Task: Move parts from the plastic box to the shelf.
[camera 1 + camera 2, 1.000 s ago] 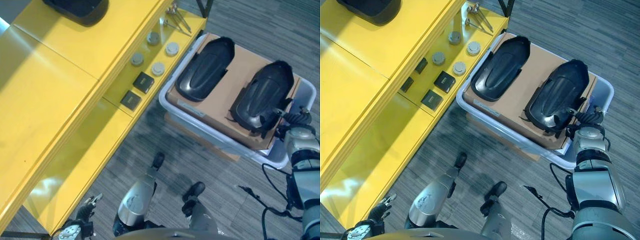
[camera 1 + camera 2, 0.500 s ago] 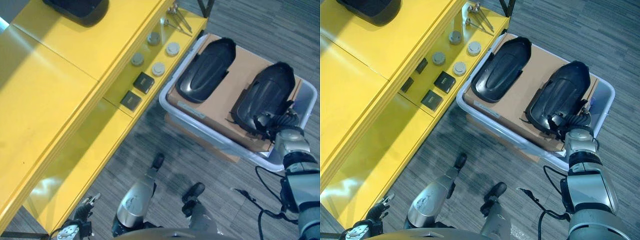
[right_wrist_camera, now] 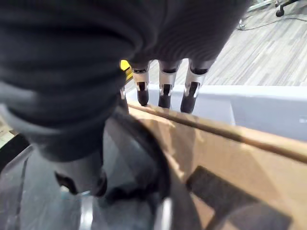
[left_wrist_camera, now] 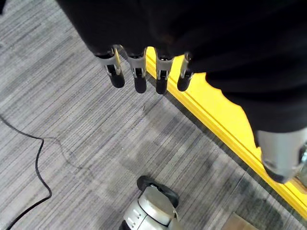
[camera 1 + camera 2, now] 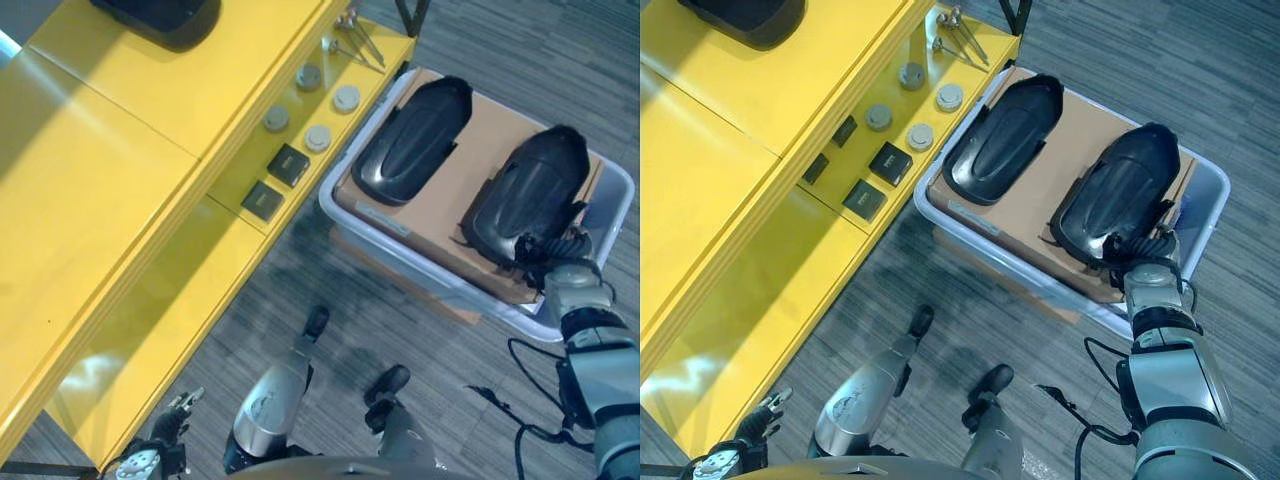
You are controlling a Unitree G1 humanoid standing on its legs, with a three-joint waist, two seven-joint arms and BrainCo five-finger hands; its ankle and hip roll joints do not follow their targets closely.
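Since a second ago our right hand (image 5: 1137, 262) has moved a little lower at the near end of the right part (image 5: 1118, 196). Its fingers (image 3: 164, 88) hang straight over the cardboard (image 3: 230, 153), and its thumb lies on the part's glossy edge, so we read it as closing to grip the part. Both black parts lie in the box (image 5: 1206, 200) on the cardboard sheet, the left part (image 5: 1002, 138) well apart from the right one.

Our left hand (image 4: 144, 72) hangs low beside the shelf (image 5: 120, 200), fingers straight and relaxed over grey floor (image 4: 62, 124), next to the yellow edge.

On the shelf's lower level, just beside the box, sit four round discs (image 5: 309, 103), four dark square blocks (image 5: 276, 181) and some metal bolts (image 5: 350, 35). On the top level rests another dark item (image 5: 160, 15) at the far end.
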